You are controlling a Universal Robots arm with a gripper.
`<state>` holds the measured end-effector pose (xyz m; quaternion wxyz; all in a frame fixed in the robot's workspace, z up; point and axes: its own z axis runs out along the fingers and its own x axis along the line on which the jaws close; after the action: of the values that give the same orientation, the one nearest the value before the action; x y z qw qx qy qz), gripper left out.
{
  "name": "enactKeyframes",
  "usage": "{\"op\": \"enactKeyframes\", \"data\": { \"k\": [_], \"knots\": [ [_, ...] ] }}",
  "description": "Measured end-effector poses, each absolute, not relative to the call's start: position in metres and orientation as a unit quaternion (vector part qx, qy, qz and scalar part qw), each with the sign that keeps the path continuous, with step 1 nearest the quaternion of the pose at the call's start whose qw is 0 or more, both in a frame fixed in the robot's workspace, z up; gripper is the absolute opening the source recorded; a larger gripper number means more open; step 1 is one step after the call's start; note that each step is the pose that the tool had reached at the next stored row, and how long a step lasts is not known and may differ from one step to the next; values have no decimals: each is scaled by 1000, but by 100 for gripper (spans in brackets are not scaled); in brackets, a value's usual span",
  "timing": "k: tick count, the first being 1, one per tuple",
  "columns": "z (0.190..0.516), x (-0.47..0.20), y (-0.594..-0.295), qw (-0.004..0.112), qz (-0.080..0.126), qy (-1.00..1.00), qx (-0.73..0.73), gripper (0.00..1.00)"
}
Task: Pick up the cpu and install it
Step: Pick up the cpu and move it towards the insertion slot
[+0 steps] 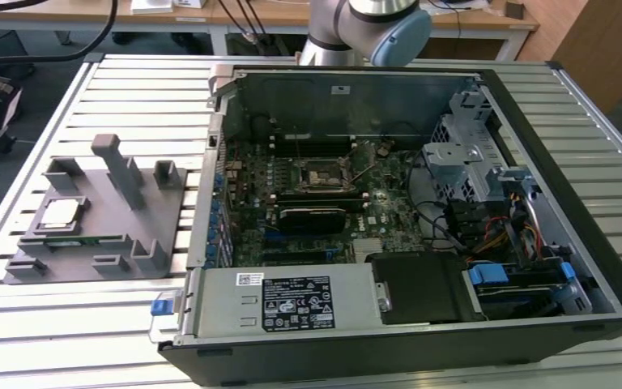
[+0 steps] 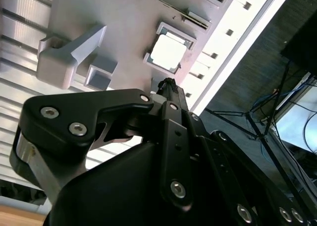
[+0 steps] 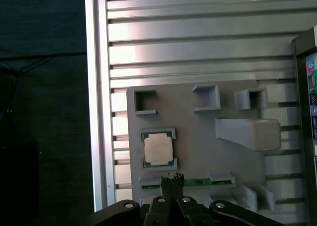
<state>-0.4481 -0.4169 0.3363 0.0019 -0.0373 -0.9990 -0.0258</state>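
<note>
The cpu (image 1: pixel 61 213) is a small silver square lying flat in its holder on the grey fixture plate (image 1: pixel 106 203), on the table at the exterior view's left of the computer case. Both wrist views look down on the cpu (image 3: pixel 158 149) (image 2: pixel 168 52) from well above. My gripper (image 3: pixel 172 179) hangs high over the plate, its black fingertips (image 2: pixel 168 84) pressed together with nothing between them. Its tips line up beside the cpu, over the green memory stick (image 3: pixel 198 183). The black socket frame (image 1: pixel 322 174) sits in the middle of the motherboard.
The open computer case (image 1: pixel 570 243) takes up the middle and the exterior view's right of the slatted metal table (image 1: pixel 127 81). Grey upright posts (image 1: pixel 117 166) rise from the fixture plate. The arm's base (image 1: pixel 365 32) stands behind the case. The table edge (image 3: pixel 96 97) runs close to the plate.
</note>
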Motion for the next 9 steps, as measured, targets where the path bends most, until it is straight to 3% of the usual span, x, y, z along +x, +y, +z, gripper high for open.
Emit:
{"op": "enactKeyframes", "data": {
  "k": [5, 7, 9],
  "knots": [
    [333, -448, -418, 2, -26, -999, -37, 11],
    [330, -448, -418, 2, -25, -999, -36, 16],
    [327, -448, -418, 2, -25, -999, -28, 29]
  ]
}}
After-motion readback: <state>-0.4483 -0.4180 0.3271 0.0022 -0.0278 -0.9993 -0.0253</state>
